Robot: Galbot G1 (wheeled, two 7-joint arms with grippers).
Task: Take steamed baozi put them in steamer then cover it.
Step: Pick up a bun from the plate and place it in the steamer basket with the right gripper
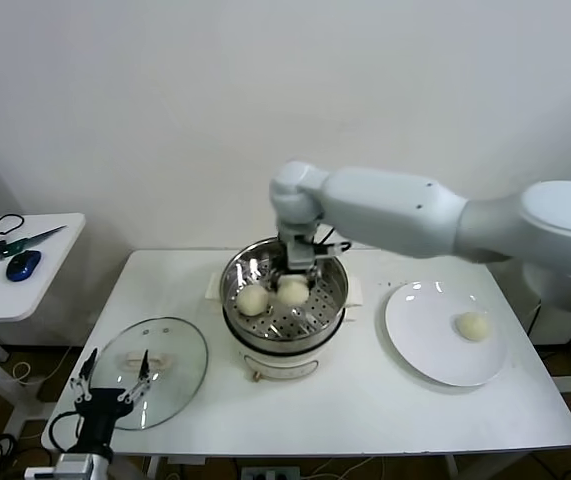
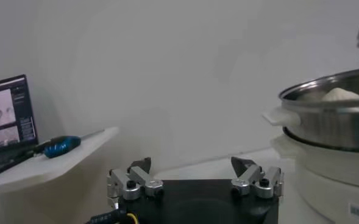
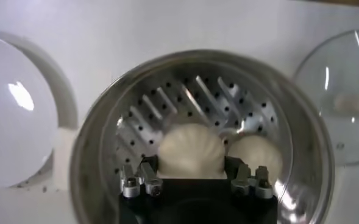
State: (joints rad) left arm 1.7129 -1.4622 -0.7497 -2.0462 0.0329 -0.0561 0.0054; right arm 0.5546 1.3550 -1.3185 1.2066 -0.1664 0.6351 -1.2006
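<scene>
While the task stands partly done, with work left on three counts. One steamed baozi [image 1: 254, 299] seen on the perforated floor of the steamer [image 1: 335, 275], at the middle of the white table [image 1: 365, 400], another held in the right gripper just beside it. A third baozi [image 1: 473, 325] left alone on the white plate [image 1: 420, 350], well apart to the robot's right. No fourth bun to be found in any view. Cover [image 1: 185, 350] lying flat on the table near the robot's left, handle up, clear of the pot.

Right gripper [image 1: 296, 268] reaching down inside the steel basket, holding the nearer bun. From the right wrist view, fingers [image 3: 144, 172] spread to either side of that bun [image 3: 191, 150], close against it; still gripping it, not yet let go. Second bun [image 3: 256, 155] just beside, untouched.

Left gripper [image 1: 113, 385] held up at the table's near left edge, just by the lid, fingers spread wide and holding nothing, as the left wrist view confirms [image 2: 194, 176]. Steamer rim [image 2: 325, 91] visible from there too, a bun top showing above it.

By this reckoning: roughly halfway. Still to come, the held bun and the plate's bun into the basket, then the glass lid lifted and set on the rim. Lid likely a job for the idle left arm, being nearest.
</scene>
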